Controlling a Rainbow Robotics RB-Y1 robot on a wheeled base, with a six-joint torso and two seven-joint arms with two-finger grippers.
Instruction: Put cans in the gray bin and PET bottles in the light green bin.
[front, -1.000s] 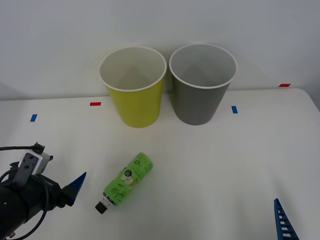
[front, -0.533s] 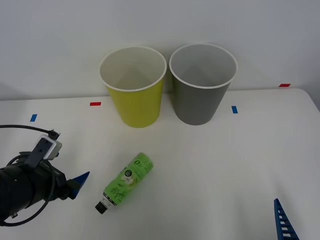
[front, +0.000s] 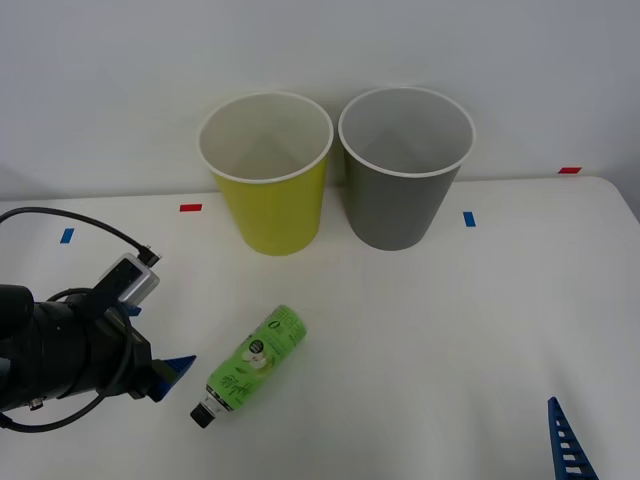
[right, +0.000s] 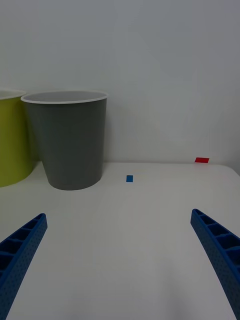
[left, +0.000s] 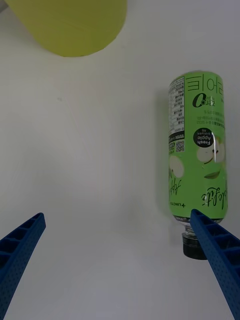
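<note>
Bottle (front: 254, 364) lying flat near tabletop's front edge, cap toward robot, well short of green bin (front: 268, 190) and gray bin (front: 401, 185) at back edge. Left gripper (front: 172, 372) just beside it, fingers apart, empty. Best: centre jaws across label mid-body, then close. Right gripper (right: 120, 260) idle at front right corner, spread wide.

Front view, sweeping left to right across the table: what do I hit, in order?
Left tool → PET bottle lying on its side → light green bin → gray bin → right tool's finger at the bottom edge.
</note>
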